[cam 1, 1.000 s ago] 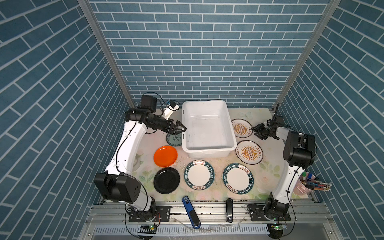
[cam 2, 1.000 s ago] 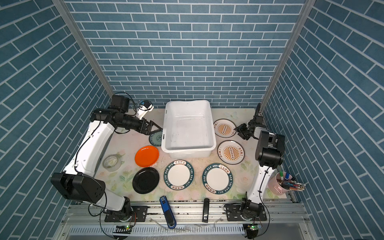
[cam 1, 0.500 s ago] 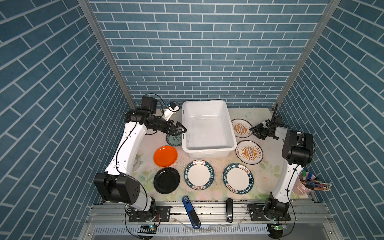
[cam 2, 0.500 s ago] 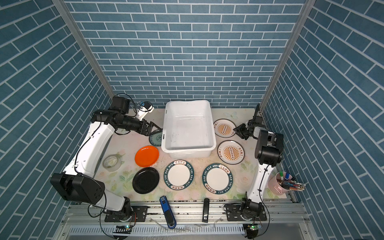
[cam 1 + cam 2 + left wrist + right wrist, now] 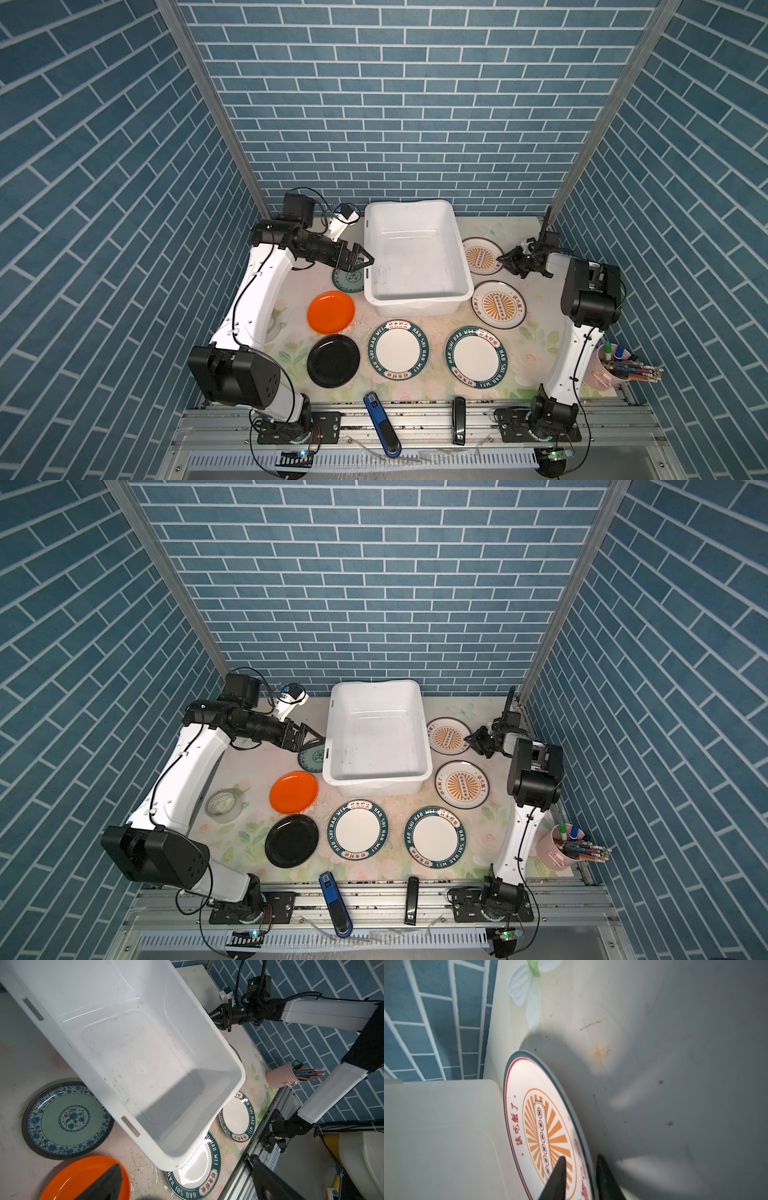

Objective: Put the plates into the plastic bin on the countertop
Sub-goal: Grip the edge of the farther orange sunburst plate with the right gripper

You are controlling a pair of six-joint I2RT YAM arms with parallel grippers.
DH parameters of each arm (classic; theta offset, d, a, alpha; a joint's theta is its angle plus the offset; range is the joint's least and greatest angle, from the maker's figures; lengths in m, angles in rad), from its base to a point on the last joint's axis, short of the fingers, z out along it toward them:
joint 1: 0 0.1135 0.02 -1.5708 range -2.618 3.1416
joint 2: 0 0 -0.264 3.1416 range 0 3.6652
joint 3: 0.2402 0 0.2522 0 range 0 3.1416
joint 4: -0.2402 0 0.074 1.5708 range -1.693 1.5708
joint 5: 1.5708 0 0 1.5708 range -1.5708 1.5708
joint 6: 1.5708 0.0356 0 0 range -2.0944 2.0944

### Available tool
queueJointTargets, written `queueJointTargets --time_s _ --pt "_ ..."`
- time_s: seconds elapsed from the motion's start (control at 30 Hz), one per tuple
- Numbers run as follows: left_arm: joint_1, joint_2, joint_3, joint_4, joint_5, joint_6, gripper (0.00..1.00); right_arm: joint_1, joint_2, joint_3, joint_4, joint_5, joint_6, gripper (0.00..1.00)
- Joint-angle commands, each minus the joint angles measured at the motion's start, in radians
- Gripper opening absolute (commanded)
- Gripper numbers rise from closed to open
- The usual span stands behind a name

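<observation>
Right gripper [image 5: 503, 260] has edged slightly further onto the far round white plate with the orange sunburst [image 5: 482, 255] since a second ago. The left gripper [image 5: 365, 264] has hardly shifted, its jaws spread wide and empty beside the large white rectangular plastic bin [image 5: 409, 203]. Right wrist view only: one black finger [image 5: 558, 1178] lies over that plate's face and its partner sits outside the rim, with a narrow gap between them (whether they already pinch the rim cannot be told). Left wrist view only: blue floral print on the small round teal patterned plate [image 5: 66, 1120], which lies just beside the bin's left wall, partly hidden by the rolled rim. A top view shows a whitish tape roll [image 5: 224, 806] whole. Bin: stands on the pale cream flowered countertop [image 5: 419, 388], with all seven plates outside it. Other plates: second sunburst plate [image 5: 498, 305], right of the bin; white round plate with dark-teal lettered rim [image 5: 398, 349] and second lettered plate [image 5: 476, 356], in front of it; round orange plate [image 5: 331, 312]; round black plate [image 5: 333, 360]. Pink cylindrical cup [image 5: 598, 374]: coloured pens and pencils.
</observation>
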Motion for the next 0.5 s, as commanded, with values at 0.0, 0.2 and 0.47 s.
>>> queueJointTargets --time_s 0.0,0.2,0.47 --pt "-0.005 -0.026 -0.007 0.003 0.018 -0.005 0.99 0.006 0.045 -0.022 -0.032 0.037 0.019 0.25" --pt "-0.005 -0.033 -0.004 0.001 0.009 -0.005 1.0 0.007 0.035 -0.036 -0.015 0.033 0.027 0.18" --pt "-0.005 -0.051 0.005 -0.002 -0.014 -0.001 0.99 0.001 0.004 -0.038 -0.015 0.016 0.03 0.07"
